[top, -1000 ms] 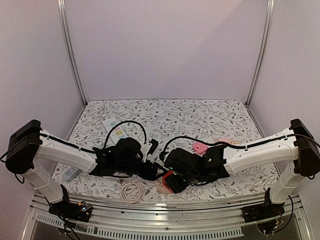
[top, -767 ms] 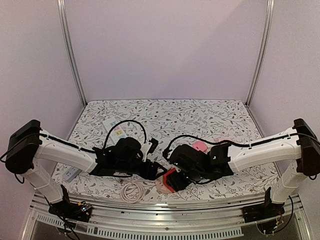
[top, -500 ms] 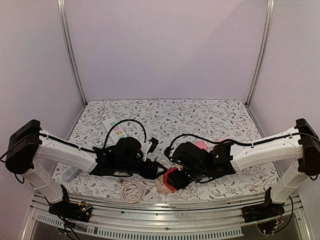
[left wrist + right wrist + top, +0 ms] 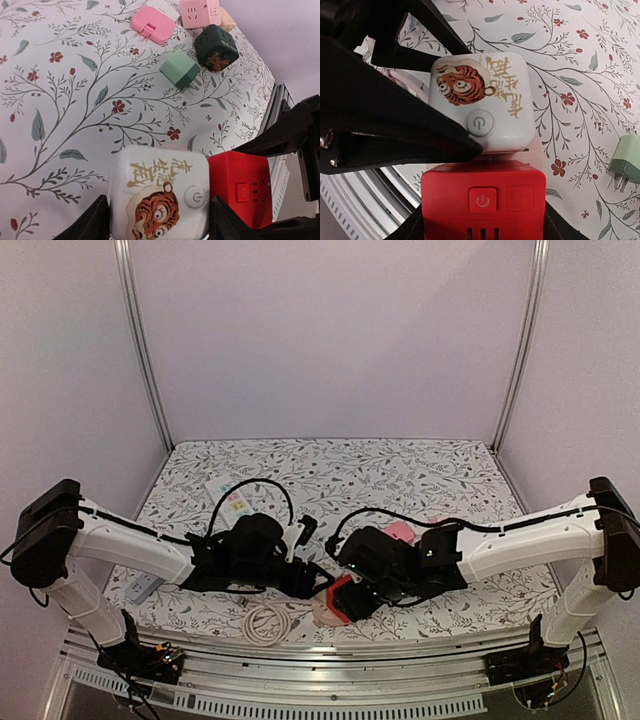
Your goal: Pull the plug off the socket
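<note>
both my arms stretch low, meeting at lower centre; left gripper (image 4: pixel 160 222) clamps white cube (image 4: pixel 157 192), right gripper (image 4: pixel 482 227) red cube (image 4: pixel 482 197).

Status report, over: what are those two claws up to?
Left claw clamped on white tiger cube. Right claw clamped on red cube. Cubes plugged together, not yet apart. Nothing blocking.

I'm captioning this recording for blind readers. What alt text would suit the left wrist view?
The left gripper clamps a white cube printed with a tiger, with a red cube pressed against one side of it. Beyond them on the floral cloth lie a green plug, a dark green cube and two pink adapters.
</note>
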Available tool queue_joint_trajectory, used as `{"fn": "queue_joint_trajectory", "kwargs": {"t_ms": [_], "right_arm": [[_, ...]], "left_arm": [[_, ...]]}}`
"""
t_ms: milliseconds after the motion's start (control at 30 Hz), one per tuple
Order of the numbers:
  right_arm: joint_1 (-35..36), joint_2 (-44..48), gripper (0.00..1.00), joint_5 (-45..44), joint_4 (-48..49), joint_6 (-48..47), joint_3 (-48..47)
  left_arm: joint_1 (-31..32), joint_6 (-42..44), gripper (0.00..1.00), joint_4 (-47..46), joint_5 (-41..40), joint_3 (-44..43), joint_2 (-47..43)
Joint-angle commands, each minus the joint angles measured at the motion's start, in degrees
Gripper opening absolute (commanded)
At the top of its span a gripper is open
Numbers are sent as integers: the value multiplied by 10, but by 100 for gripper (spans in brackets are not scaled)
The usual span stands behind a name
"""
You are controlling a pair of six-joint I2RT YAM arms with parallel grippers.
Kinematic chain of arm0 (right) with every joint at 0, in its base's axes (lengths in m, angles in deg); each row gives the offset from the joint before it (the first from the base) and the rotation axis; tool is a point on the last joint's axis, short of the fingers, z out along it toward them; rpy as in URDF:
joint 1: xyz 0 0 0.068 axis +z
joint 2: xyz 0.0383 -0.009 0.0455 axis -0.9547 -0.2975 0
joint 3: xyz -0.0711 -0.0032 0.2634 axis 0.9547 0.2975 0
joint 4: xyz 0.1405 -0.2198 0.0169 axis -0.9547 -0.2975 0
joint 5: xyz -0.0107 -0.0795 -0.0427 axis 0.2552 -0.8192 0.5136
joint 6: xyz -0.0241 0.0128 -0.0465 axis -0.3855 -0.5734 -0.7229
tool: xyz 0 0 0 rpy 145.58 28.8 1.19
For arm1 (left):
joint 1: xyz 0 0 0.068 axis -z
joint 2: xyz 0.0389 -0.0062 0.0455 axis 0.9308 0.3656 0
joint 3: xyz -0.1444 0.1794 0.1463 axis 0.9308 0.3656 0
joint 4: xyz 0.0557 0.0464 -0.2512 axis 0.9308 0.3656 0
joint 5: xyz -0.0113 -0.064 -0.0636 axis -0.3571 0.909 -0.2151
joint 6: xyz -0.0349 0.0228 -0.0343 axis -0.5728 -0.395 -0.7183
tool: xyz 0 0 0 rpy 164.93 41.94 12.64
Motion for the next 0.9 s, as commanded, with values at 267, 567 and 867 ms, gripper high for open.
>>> {"fn": "queue_joint_trajectory", "kwargs": {"t_ms": [267, 567, 867], "right_arm": [[50, -38, 36, -78, -24, -25, -84], [57, -58, 35, -97, -54, -41, -111], [26, -23, 35, -60, -31, -22, -77]], "left_arm": [[14, -1, 41, 126, 4, 24, 35], [14, 0, 41, 141, 2, 24, 34], [14, 1, 41, 148, 2, 22, 35]]}}
